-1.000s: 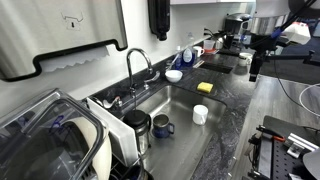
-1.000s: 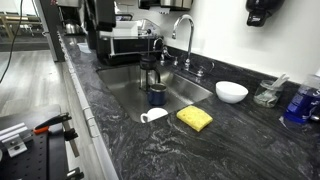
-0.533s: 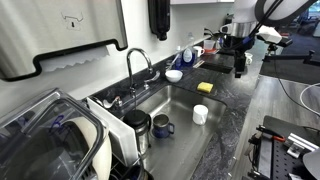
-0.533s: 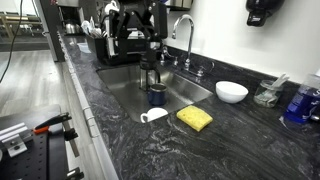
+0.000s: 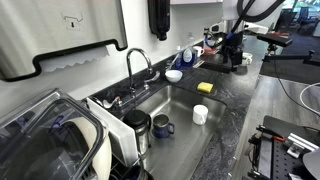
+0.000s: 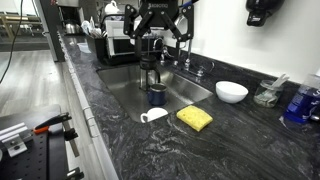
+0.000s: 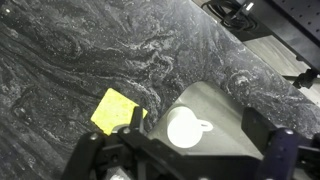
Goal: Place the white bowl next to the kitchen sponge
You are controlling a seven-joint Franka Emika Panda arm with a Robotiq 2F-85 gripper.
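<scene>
The white bowl [image 5: 174, 75] [image 6: 232, 91] sits upright on the dark counter behind the sink, near the faucet. The yellow kitchen sponge [image 5: 205, 87] [image 6: 195, 118] [image 7: 114, 110] lies flat on the counter at the sink's edge, a little apart from the bowl. My gripper [image 5: 234, 56] [image 6: 158, 38] [image 7: 195, 117] hangs high in the air, open and empty. In the wrist view it looks down on the sponge and the sink corner. The bowl is out of the wrist view.
A white cup [image 5: 200, 114] [image 6: 154, 116] [image 7: 184, 128] and a dark blue mug [image 5: 163, 127] [image 6: 157, 95] are in the sink [image 5: 175, 105]. The faucet [image 5: 133, 60] [image 6: 183, 25] stands behind it. Bottles [image 6: 297, 100] stand beyond the bowl. A dish rack [image 5: 60, 140] is at one end.
The arm has swung in from the side to above the sink and sponge area. The bowl, sponge, cup and mug have not moved.
</scene>
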